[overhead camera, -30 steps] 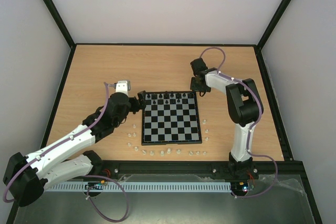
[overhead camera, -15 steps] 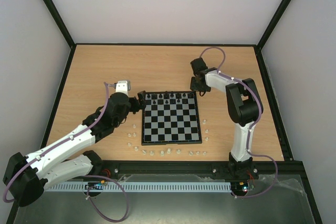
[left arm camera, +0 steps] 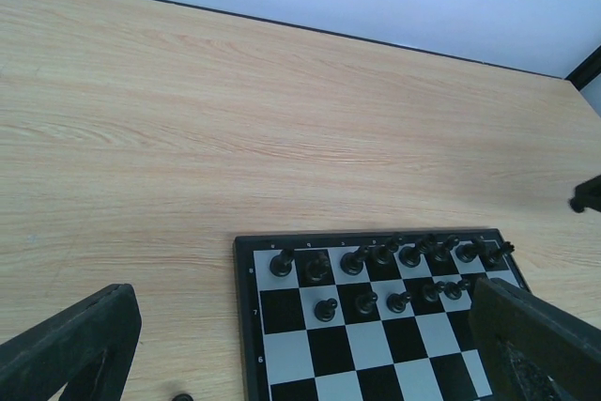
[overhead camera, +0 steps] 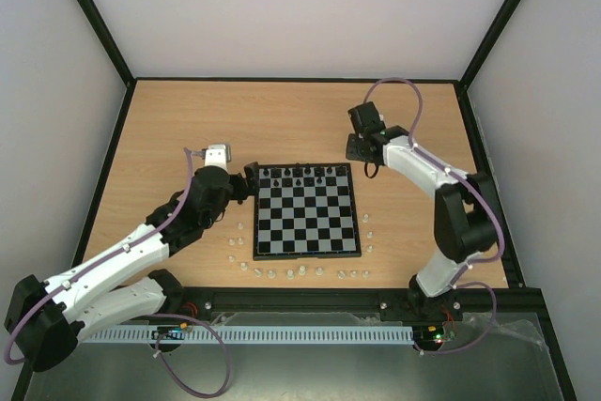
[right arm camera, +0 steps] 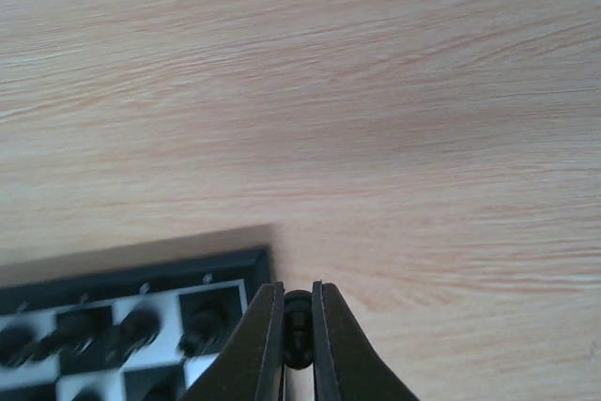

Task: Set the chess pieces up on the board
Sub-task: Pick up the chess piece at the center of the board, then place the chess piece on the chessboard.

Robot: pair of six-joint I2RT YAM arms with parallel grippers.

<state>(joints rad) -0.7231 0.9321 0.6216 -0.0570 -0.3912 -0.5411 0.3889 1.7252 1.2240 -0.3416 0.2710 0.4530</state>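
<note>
Right gripper point(right arm camera: 298, 300) is pinched fully shut on one tiny black chess piece point(right arm camera: 298, 324), held between its fingertips just off the far right corner of the board point(right arm camera: 225, 265). Whether the piece has left the tabletop point(right arm camera: 394, 119) I cannot tell. Most of the other black pieces point(left arm camera: 385, 255) stand along the board's two far rows, the second row only partly filled.

To do this step well, lift straight up and carry the piece over an empty square in that second row. Come down vertically between its neighbours, and release only once the base sits flat — these figures tip easily.

White pieces point(overhead camera: 291, 272) lie scattered on the tabletop along the board's left, near and right edges. Left gripper point(left arm camera: 302, 302) hangs wide open and empty over the board's far left corner.

Compared with a second ago, the right arm's elbow has swung outward, its gripper has shifted slightly away from the board, and the jaws have closed the last bit. The left arm has not moved.
</note>
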